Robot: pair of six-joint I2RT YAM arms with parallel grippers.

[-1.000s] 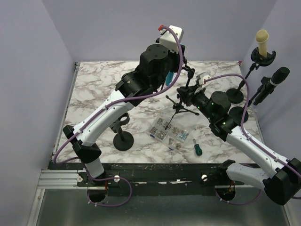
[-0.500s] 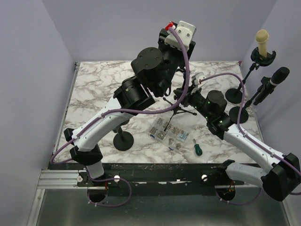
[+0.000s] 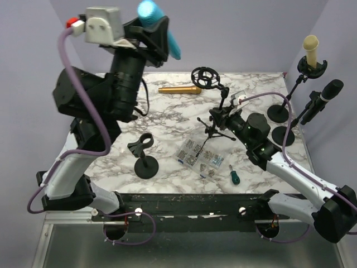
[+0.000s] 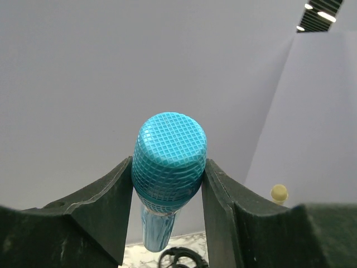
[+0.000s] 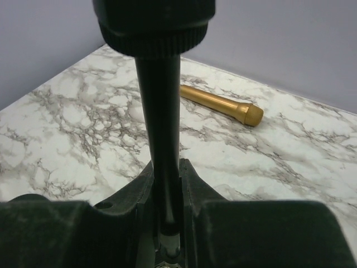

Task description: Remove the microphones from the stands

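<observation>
**A:** Where is the microphone sitting right now?

**B:** I'm holding the blue microphone (image 3: pixel 149 10) high in the upper left of the overhead frame, well apart from the stand (image 3: pixel 215 129). The left jaws are clamping it just below the mesh head, one on each side, with the head facing the wrist camera.

**A:** And what is the other arm doing?

**B:** The right jaws are pressing together on the stand's thin black pole (image 5: pixel 159 111), near the middle of the overhead frame. I'm judging that grip is pinning the tripod to the counter (image 3: pixel 111 106), so it isn't tipping or lifting along with the microphone.

**A:** Is the holder looking empty?

**B:** The ring mount (image 3: pixel 204 76) on top is showing nothing inside it, so I'm reading the removal as done.

**A:** What are you thinking comes next?

**B:** Probably setting it down. A gold microphone (image 3: pixel 179 89) is lying flat on the counter behind the stand, so I'm planning on aiming for bare marble beside it. I'm also watching the grip, since a tapered body held this high could be slipping.
</observation>
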